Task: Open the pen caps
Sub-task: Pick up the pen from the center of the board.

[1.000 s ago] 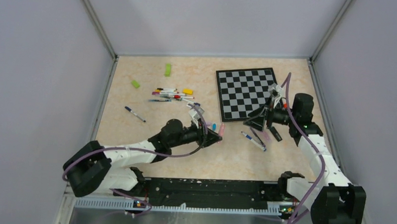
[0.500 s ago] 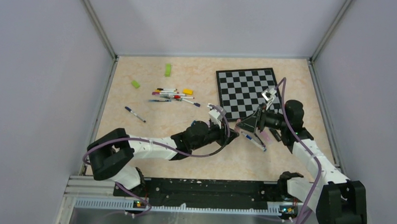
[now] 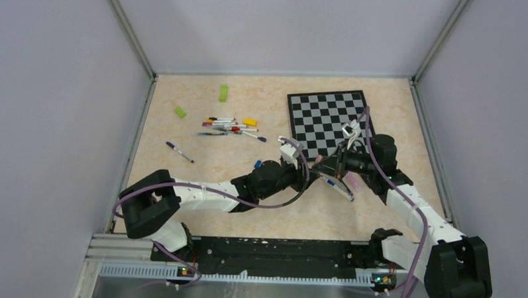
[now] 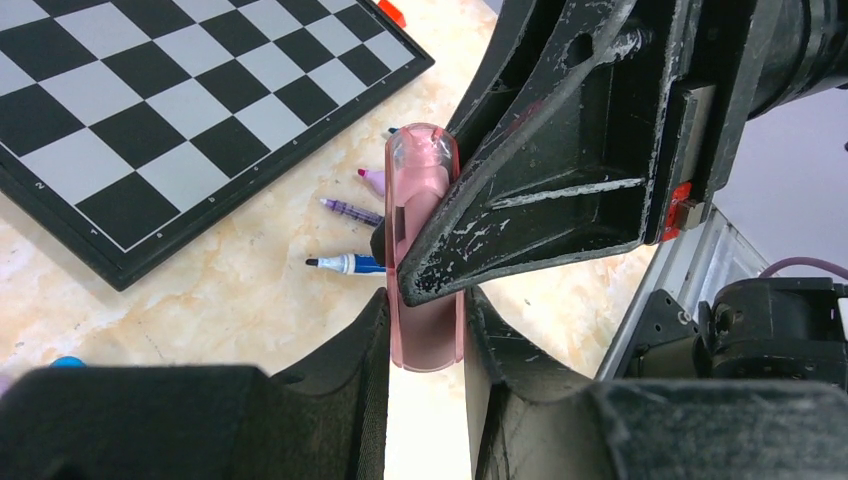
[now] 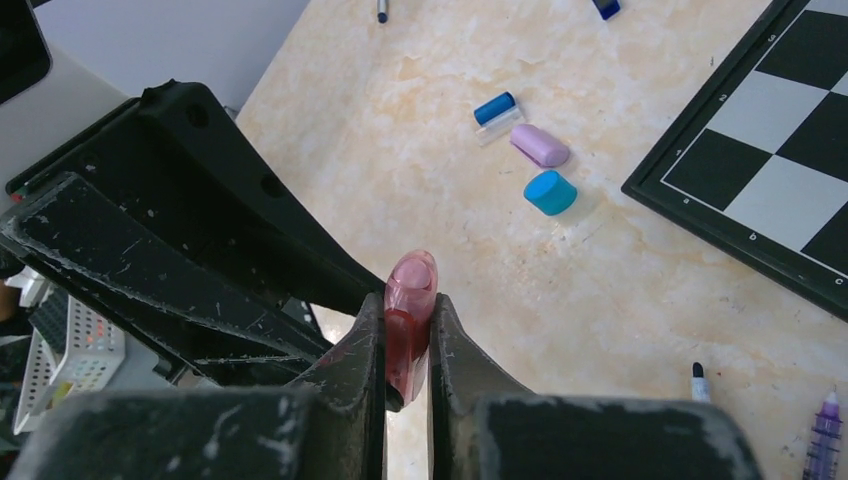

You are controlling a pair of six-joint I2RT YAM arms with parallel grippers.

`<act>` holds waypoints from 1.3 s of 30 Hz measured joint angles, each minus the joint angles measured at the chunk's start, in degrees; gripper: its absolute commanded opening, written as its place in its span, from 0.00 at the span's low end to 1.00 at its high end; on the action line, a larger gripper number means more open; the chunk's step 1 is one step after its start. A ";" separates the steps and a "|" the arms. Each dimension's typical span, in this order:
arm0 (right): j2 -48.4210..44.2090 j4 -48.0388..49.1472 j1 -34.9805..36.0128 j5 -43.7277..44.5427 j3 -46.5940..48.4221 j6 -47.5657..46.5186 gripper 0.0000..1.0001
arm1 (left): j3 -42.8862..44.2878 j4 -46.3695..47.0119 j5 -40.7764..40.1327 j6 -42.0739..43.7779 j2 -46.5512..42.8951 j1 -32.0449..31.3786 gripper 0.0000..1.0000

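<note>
Midtable, just off the chessboard's [image 3: 328, 123] near-left corner, the left gripper [image 4: 425, 300] and right gripper [image 5: 408, 305] both clench one pink pen [image 4: 422, 180] above the table [image 3: 201, 160]. Bare surface lies toward the near edge; some board-rim markings are large enough to read.

The pale marbled table [image 3: 201, 163] carries a chessboard [image 3: 328, 121] at the far right. A green block [image 3: 223, 92], a smaller green block [image 3: 180, 111] and a yellow block [image 3: 250, 122] lie around a heap of pens [image 3: 227, 128], with a lone pen [image 3: 180, 152] nearer. Near the board's edge lie a turquoise cap [image 5: 550, 192], a lilac cap [image 5: 540, 145] and a blue cap [image 5: 494, 108].
</note>
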 measured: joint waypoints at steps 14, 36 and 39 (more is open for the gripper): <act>0.04 -2.58 -0.11 -10.03 0.46 -12.13 0.00 | -12.57 7.34 2.40 5.35 -9.88 -0.17 0.99; 0.00 -12.57 0.02 -31.80 -0.37 -39.01 0.00 | -19.02 18.43 24.41 17.57 -17.62 2.14 0.92; 0.00 -13.66 0.13 -32.04 -0.48 -40.59 0.00 | -15.91 21.38 28.30 17.53 -12.63 2.95 0.86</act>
